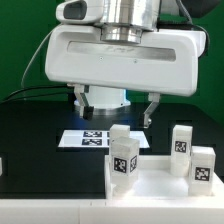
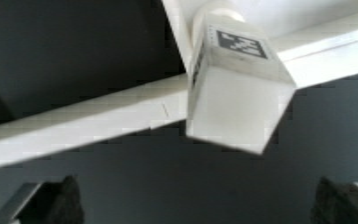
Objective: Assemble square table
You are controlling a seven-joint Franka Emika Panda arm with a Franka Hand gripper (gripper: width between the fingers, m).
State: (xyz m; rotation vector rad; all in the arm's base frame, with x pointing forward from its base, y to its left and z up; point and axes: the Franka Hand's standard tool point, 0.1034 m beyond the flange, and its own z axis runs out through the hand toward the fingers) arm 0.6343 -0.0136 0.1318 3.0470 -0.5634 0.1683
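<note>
Overhead, the claw (image 1: 113,106) hangs spread and empty above the black table (image 1: 30,130), where tagged white legs (image 1: 124,155) stand on the square top (image 1: 150,190); the marker board (image 1: 85,139) shows unreadable black-and-white tags.

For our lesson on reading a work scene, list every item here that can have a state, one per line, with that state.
Gripper: open, holding nothing, above the table.
Nearest leg: upright, free of the gripper.
Leg behind it: upright, partly hidden.
Two legs on the exterior view's right: upright.
Marker board: lying flat on the black table.
</note>
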